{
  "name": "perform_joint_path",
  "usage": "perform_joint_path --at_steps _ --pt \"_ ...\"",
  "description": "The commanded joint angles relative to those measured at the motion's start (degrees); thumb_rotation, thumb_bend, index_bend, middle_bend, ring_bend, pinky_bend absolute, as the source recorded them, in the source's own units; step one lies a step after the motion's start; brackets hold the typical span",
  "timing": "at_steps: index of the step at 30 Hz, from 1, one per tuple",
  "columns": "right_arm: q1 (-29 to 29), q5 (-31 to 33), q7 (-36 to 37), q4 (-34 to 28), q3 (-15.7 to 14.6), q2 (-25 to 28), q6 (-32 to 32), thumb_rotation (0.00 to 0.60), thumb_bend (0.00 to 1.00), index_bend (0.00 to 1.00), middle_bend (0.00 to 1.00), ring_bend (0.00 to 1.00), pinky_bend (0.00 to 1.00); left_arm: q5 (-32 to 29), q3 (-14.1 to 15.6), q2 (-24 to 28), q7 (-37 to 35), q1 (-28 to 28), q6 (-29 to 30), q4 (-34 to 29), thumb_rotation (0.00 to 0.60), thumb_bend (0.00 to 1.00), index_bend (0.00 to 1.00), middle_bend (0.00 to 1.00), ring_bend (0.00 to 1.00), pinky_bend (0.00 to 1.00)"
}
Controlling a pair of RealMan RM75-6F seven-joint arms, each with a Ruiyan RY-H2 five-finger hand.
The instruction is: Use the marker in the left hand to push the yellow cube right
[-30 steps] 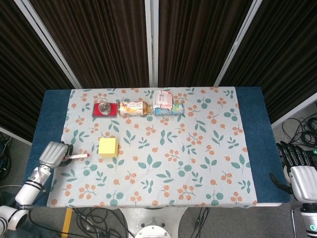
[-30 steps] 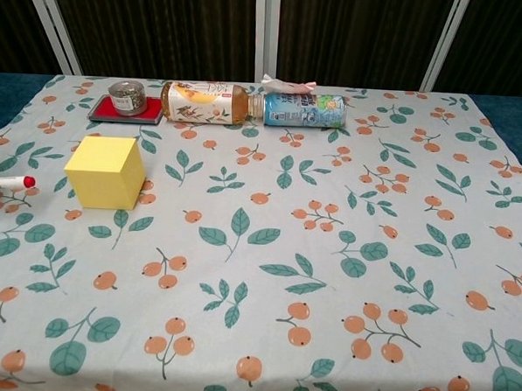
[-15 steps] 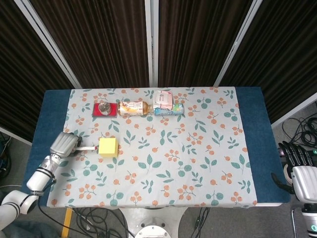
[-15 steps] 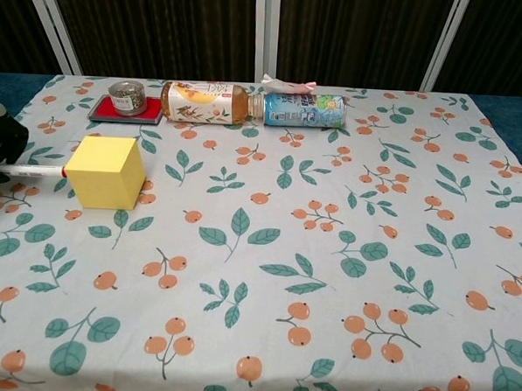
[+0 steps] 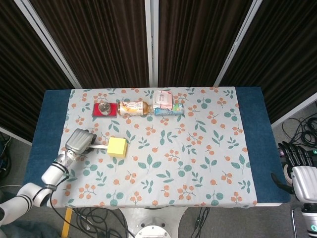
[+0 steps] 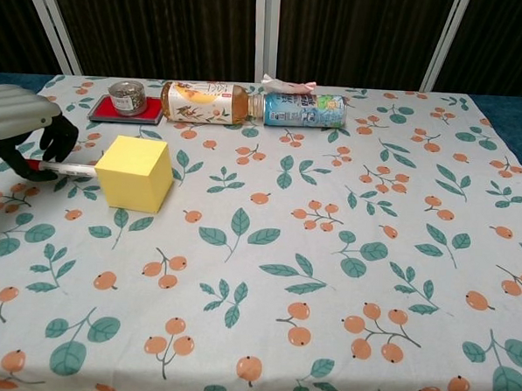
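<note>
Yellow cube (image 6: 134, 173) w/ marker (image 6: 68, 168) tip touching, left robot hand (image 6: 21, 129) gripping marker, bottles (image 6: 253, 105) well behind.

Occlusions and cut-offs

Marker (image 6: 68, 168) tip hidden behind yellow cube (image 6: 134, 173); left hand (image 6: 19, 130) cropped in chest view; right hand (image 5: 299, 168) cut by head view's edge.

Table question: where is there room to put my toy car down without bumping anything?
Plenty of bare cloth lies right of the yellow cube and in front of the bottles, out to the right edge. It is crowded along the back, where the red tin, bottles and packet line up, and at the left, where the left hand holds the marker.
</note>
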Motion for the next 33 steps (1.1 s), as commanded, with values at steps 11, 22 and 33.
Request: perform_joint_path --at_steps 11,22,33 --pt "-0.05 -0.01 0.21 0.12 -0.07 0.10 -0.11 0.600 0.20 0.00 0.06 0.00 0.00 -1.65 -2.56 -2.18 5.30 -4.63 -2.43 -5.79 0.600 0.46 0.70 0.73 0.52 0.63" --pt "0.06 0.07 0.67 0.40 0.00 0.30 -0.31 0.600 0.20 0.00 0.06 0.00 0.00 -4.22 -4.38 -4.03 10.76 -8.25 -5.19 -10.02 0.600 0.46 0.70 0.73 0.52 0.63" --pt "0.25 0.18 1.23 0.85 0.06 0.27 -0.61 0.600 0.20 0.00 0.06 0.00 0.00 -8.80 -6.08 -5.81 17.27 -11.23 -8.43 -13.14 0.600 0.46 0.70 0.73 0.52 0.63"
